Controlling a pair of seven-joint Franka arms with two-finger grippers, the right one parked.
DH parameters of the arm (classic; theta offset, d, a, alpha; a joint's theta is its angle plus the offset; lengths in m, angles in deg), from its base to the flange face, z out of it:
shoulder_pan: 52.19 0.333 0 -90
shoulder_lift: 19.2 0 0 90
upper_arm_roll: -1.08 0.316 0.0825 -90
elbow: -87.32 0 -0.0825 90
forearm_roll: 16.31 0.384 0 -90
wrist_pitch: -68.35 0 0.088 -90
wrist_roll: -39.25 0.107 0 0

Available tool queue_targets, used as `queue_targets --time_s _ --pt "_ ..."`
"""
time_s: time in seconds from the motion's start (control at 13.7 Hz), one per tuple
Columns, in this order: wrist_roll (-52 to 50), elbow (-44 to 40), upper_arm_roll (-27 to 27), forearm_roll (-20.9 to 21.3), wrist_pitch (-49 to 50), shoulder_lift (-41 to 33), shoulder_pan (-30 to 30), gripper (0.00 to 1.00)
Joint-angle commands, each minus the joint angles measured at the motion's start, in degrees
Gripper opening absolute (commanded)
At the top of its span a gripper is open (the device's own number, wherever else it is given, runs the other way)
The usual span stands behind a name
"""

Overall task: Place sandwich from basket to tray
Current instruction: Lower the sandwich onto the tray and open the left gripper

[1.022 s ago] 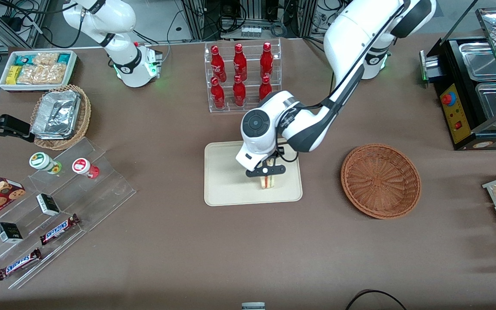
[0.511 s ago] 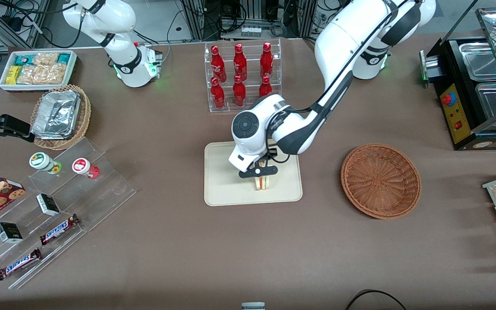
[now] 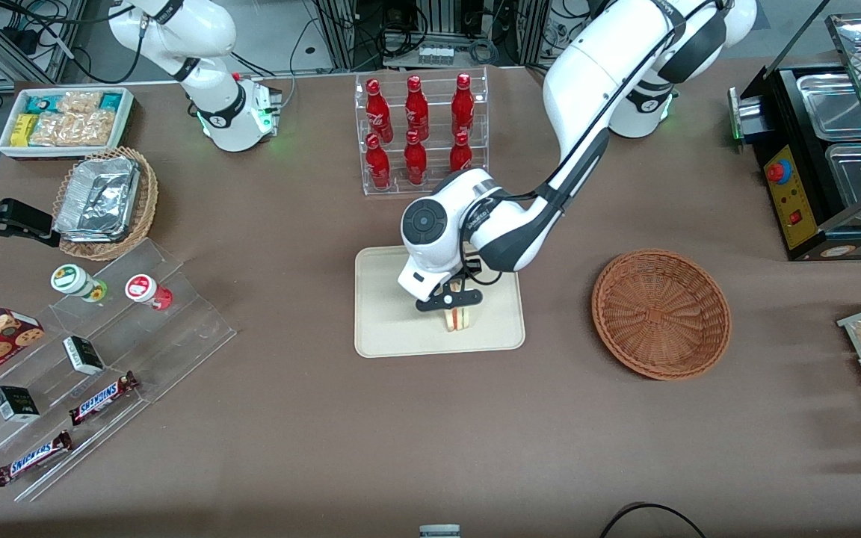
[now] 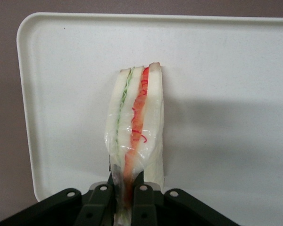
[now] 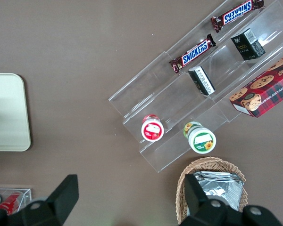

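The sandwich (image 3: 459,318) is a plastic-wrapped wedge of white bread with red, orange and green layers on its cut edge (image 4: 134,127). It hangs over the cream tray (image 3: 386,329), near the tray's front part. My left gripper (image 3: 451,300) is shut on the sandwich's narrow end, fingers (image 4: 100,202) pressed against both sides of it (image 4: 124,200). The tray (image 4: 226,70) fills the view beneath it. I cannot tell whether the sandwich touches the tray. The reddish-brown wicker basket (image 3: 661,314) sits empty beside the tray, toward the working arm's end of the table.
A clear rack of red bottles (image 3: 419,131) stands farther from the front camera than the tray. An acrylic stand with snack bars and cups (image 3: 94,359), a tan basket of foil containers (image 3: 105,202) and a white snack bin (image 3: 64,119) lie toward the parked arm's end.
The gripper has carried the sandwich a short way over the tray toward the parked arm's end, and the arm has hardly moved in the last half second.
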Motion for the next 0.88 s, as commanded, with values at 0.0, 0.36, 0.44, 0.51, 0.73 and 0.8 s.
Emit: queue_targets --time_s 0.0,0.36,0.44,0.51,0.73,0.8 --pt "-2.7 -2.2 0.6 1.0 -0.2 1.3 -1.1 0.47" --pt "-2.6 -2.2 0.6 1.0 -0.5 1.2 -1.1 1.00" --pt "-2.5 -2.4 0.6 1.0 -0.2 0.8 -1.1 1.00" --pt "-2.6 -2.8 0.6 0.9 0.3 0.4 -1.0 1.00" --pt "-2.4 -5.1 0.3 0.3 4.7 -1.6 -0.8 1.00" --pt "-2.1 -6.2 0.1 0.1 6.8 -2.2 -0.7 1.00"
